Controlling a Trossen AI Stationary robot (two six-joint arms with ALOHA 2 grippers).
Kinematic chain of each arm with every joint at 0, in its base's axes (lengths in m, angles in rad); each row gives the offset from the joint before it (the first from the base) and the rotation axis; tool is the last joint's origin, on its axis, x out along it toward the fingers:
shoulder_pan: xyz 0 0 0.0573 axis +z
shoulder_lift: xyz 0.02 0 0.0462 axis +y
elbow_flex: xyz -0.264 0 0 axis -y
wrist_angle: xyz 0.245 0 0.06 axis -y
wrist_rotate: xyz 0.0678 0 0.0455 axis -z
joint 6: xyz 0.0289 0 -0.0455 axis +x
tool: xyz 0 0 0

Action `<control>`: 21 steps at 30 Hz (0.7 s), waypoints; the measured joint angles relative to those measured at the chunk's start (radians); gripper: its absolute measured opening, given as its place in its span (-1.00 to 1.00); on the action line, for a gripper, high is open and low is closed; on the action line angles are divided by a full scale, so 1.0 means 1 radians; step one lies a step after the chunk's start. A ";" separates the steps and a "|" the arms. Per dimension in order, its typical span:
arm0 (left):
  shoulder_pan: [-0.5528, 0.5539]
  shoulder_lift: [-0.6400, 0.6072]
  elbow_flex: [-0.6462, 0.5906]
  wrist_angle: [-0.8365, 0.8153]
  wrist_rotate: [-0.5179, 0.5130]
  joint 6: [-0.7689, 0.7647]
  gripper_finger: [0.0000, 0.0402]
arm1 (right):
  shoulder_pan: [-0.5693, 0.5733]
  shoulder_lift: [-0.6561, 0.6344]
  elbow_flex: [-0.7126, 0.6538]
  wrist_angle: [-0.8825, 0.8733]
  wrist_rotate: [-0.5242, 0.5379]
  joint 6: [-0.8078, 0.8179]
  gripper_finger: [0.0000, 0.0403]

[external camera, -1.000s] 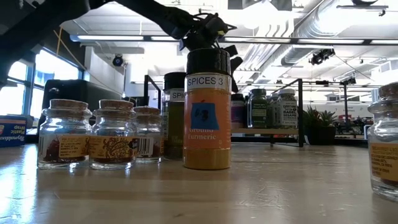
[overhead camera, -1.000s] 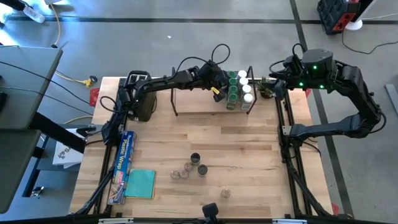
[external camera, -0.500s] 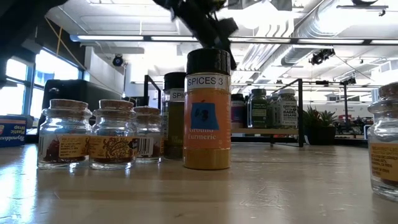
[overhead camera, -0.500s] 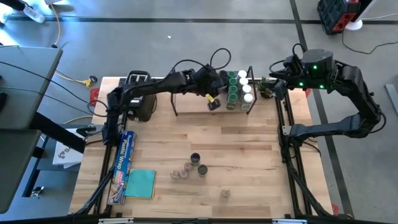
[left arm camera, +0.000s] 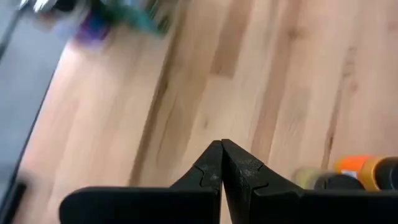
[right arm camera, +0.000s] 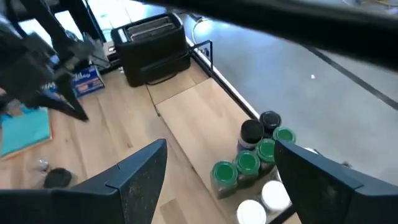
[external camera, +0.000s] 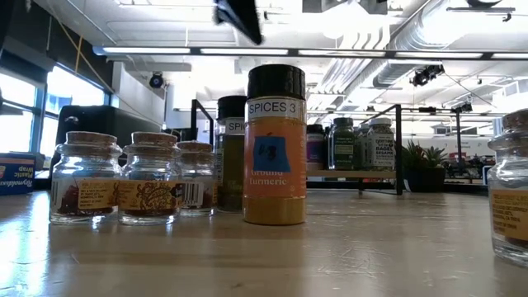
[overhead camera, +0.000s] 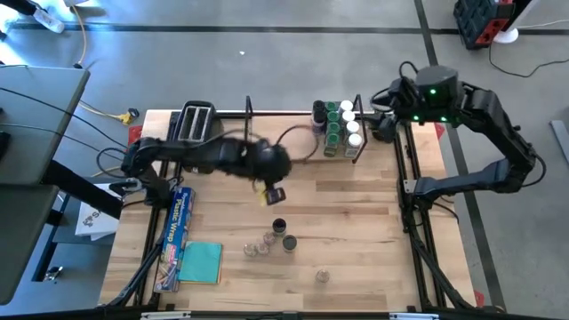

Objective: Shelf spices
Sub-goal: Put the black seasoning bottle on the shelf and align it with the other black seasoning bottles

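Left gripper (overhead camera: 275, 193) pinched closed mid-table, right gripper (right arm camera: 217, 168) spread above shelf (overhead camera: 284, 147)

Green-lidded spices (overhead camera: 332, 133), orange black-lidded turmeric jar (external camera: 275, 147), teal cloth (overhead camera: 202, 262), black toaster (right arm camera: 154, 46).

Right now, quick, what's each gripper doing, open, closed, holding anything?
Left gripper: closed, empty, above the table near the loose spice jars.
Right gripper: open, empty, over the shelf.
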 joint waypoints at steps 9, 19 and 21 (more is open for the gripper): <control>-0.262 -0.059 -0.090 -0.057 -0.226 -0.586 -0.98 | 0.000 0.081 0.000 0.002 -0.192 -0.144 0.45; -0.354 -0.007 -0.126 0.060 -0.111 -0.457 -0.31 | 0.000 0.092 0.000 -0.003 -0.247 -0.259 0.45; -0.350 0.003 -0.126 0.061 -0.095 -0.458 -0.11 | 0.000 0.091 0.000 -0.011 -0.268 -0.271 0.45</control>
